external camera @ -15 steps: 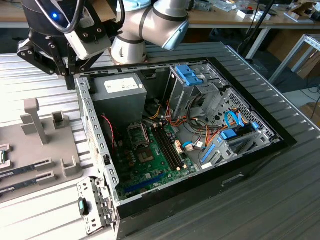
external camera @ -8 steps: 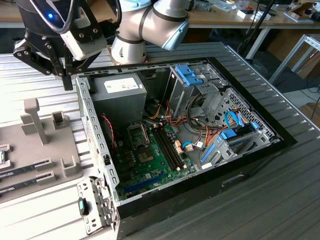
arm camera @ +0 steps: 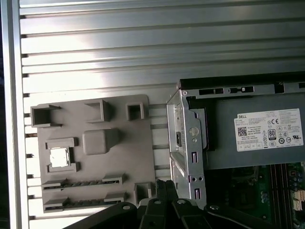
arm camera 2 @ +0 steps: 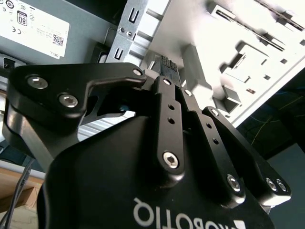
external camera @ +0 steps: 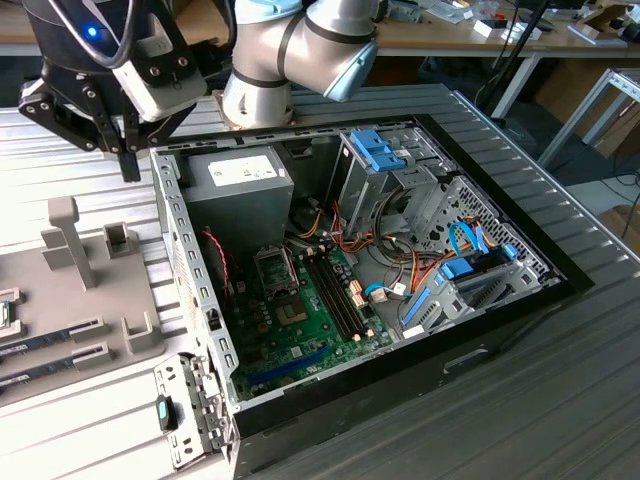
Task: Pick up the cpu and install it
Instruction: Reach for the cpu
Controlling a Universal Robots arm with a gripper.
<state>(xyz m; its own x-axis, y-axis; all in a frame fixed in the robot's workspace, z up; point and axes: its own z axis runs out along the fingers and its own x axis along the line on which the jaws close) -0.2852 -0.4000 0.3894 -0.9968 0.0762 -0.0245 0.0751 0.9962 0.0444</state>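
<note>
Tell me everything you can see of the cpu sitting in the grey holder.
The cpu is a small flat square chip with a pale silver-grey metal top that catches the light. It lies flat in a square recess of the grey holder tray, outside the open computer case. Nothing grips it.

An open computer case (external camera: 420,372) lies on a ribbed metal table (external camera: 500,430), holding a grey power-supply box (external camera: 240,190) next to a green motherboard (external camera: 305,345), blue-latched drive cages (external camera: 378,150) and coloured cables (external camera: 420,268), while a grey moulded tray (external camera: 70,300) sits just outside its wall.
</note>
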